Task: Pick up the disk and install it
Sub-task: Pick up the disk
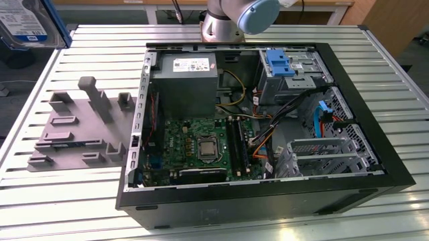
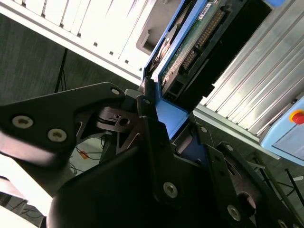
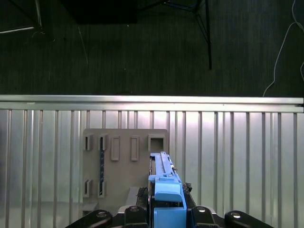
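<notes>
Now the disk (image 1: pixel 27 22) hangs at the exterior view's far left, its blue frame (image 3: pixel 167 199) pinched between the jaws of the gripper (image 2: pixel 168 118). It seems stiff, heavy and shock-sensitive, safest held by that frame. Rightwards lie the grey fixture plate (image 1: pixel 77 125), then the computer case (image 1: pixel 268 201).

The arm (image 1: pixel 224 22) shows in the exterior view as a silver joint housing with a pale blue end cap, standing upright. In both wrist views the gripper (image 2: pixel 168 116) (image 3: pixel 166 192) is a black linkage type, with bolted links splayed outward to either side. The jaws are closed from two opposite sides on the blue frame of the disk (image 2: pixel 190 47), in firm contact with it. In the first wrist view the gripper hangs above the worktop (image 3: pixel 247 156) and does not touch it.
</notes>
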`<state>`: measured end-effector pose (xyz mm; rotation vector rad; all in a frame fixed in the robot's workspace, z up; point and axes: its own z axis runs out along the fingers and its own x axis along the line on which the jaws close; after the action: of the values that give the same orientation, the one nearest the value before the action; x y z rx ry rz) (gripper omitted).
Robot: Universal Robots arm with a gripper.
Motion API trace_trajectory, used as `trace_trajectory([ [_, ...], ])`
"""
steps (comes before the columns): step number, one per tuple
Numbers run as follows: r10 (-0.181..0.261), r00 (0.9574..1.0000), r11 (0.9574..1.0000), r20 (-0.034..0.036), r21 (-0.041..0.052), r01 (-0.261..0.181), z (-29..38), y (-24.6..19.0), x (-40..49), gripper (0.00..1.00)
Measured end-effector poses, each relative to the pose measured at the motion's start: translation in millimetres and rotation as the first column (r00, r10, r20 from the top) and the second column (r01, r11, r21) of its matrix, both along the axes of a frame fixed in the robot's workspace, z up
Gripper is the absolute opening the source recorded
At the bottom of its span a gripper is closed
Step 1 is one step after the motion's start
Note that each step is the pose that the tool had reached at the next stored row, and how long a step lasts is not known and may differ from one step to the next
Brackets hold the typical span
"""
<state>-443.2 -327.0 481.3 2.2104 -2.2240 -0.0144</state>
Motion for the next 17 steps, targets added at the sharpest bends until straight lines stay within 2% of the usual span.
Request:
trace_trajectory([
  [17, 0.0, 1.0, 1.0, 0.0, 0.0, 0.0, 0.0, 0.0, 7.2, 0.36],
])
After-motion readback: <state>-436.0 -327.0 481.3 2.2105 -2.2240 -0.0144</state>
